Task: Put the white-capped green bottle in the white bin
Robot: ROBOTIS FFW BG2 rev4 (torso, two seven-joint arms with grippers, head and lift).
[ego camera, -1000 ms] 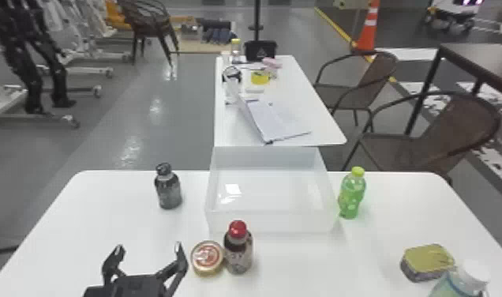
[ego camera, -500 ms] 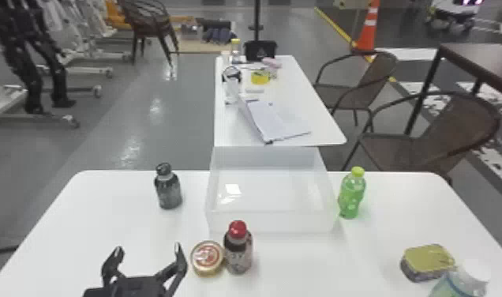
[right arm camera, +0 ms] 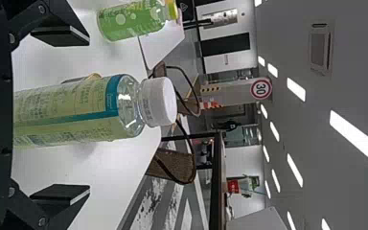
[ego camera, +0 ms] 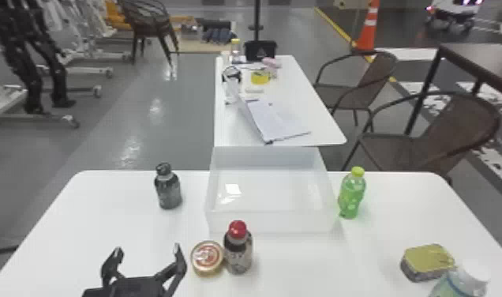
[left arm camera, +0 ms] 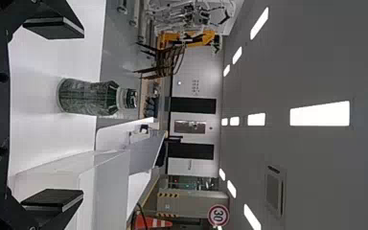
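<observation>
At the near right corner of the table in the head view stands the white-capped green bottle [ego camera: 459, 282], partly cut off by the lower edge. In the right wrist view that bottle [right arm camera: 72, 112] stands between the spread fingers of my open right gripper [right arm camera: 60, 117], with space on both sides. The white bin [ego camera: 272, 221] sits at the table's far middle, with nothing inside. My left gripper [ego camera: 147, 252] is open at the near left in the head view; in the left wrist view the left gripper [left arm camera: 52, 117] holds nothing.
A yellow-capped green bottle [ego camera: 351, 195] stands right of the bin, and a dark bottle [ego camera: 168, 189] left of it. Nearer are a red-capped bottle [ego camera: 238, 250] touching or almost touching a round tin [ego camera: 206, 257], and a rectangular can [ego camera: 428, 262] just beyond the white-capped bottle.
</observation>
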